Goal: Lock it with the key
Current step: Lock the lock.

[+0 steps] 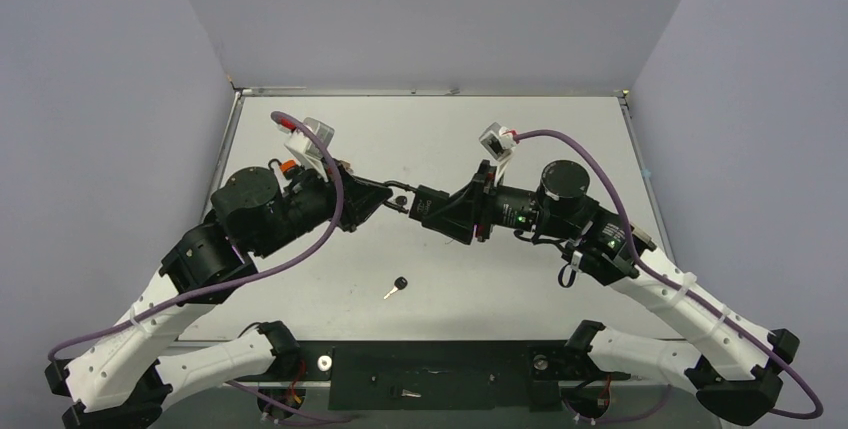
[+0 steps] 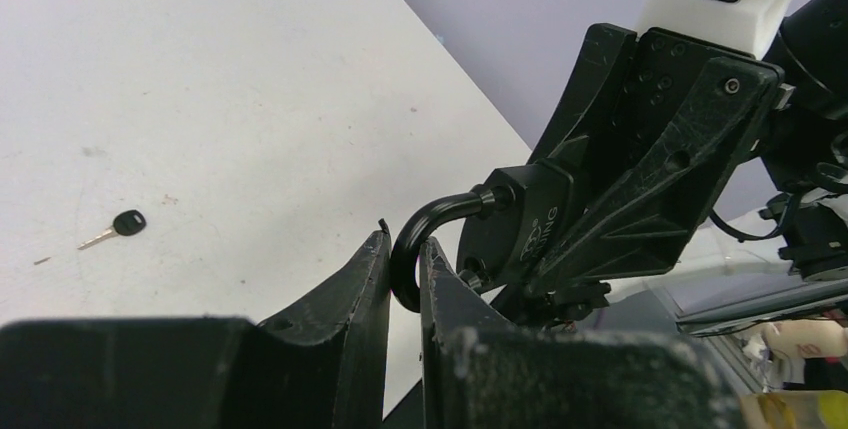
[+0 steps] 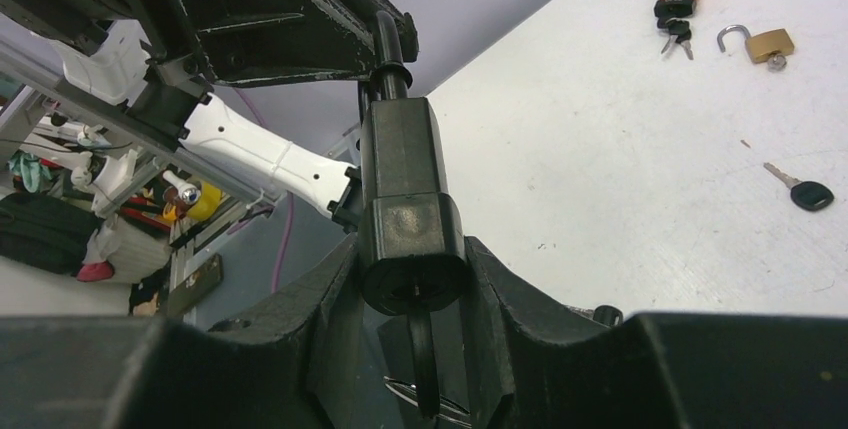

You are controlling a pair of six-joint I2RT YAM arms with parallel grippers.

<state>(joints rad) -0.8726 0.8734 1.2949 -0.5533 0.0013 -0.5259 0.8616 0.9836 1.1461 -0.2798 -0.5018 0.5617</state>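
Observation:
A black padlock [image 1: 402, 199] hangs in the air between both arms above the table's middle. My left gripper [image 2: 405, 251] is shut on its curved shackle [image 2: 425, 229]. My right gripper [image 3: 412, 261] is shut on the padlock's body [image 3: 405, 184], one finger on each side. A black key [image 3: 421, 354] hangs from the keyhole in the body's end, with a ring below it. Whether the shackle's free end sits in the body is hidden. A second black-headed key [image 1: 397, 286] lies loose on the table near the front, also in the left wrist view [image 2: 120, 226].
An orange-and-black padlock with keys [image 3: 677, 1] and an open brass padlock [image 3: 765, 44] lie on the white table [image 1: 520, 149] behind the left arm. Grey walls stand on the table's left, right and far sides.

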